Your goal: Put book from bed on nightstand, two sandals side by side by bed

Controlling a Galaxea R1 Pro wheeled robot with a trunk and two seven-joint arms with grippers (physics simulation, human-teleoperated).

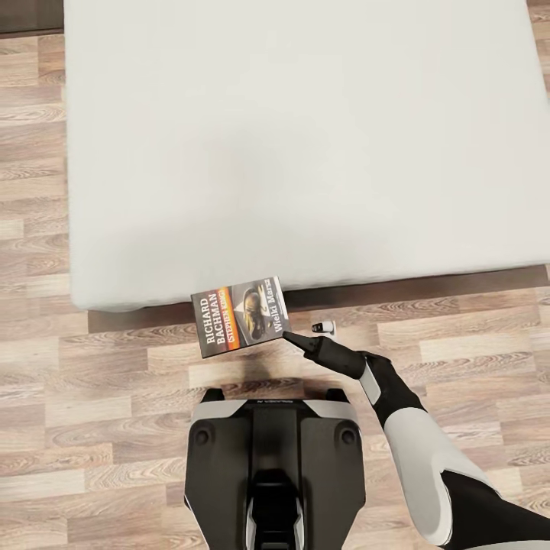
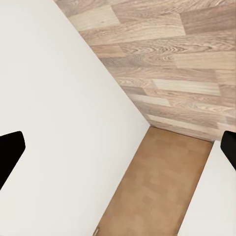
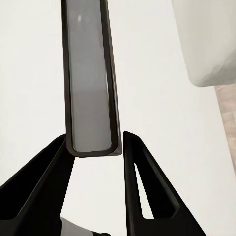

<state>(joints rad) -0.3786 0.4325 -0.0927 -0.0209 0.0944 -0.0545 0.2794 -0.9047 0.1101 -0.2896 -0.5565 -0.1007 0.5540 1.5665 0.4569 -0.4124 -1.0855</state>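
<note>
**Paperback pinched at one corner**

Light and stiff, the book hung at lower centre of the head view, past the bed edge, over the wood floor. The right gripper pinched its corner; a mid-spine grip would likely sag less. The left gripper's fingers stood spread.

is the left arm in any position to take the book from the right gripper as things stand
Probably not yet. The book is pinched by the right gripper off the bed's near edge, while the left gripper's open fingers face white walls, a brown door and floor.
</note>
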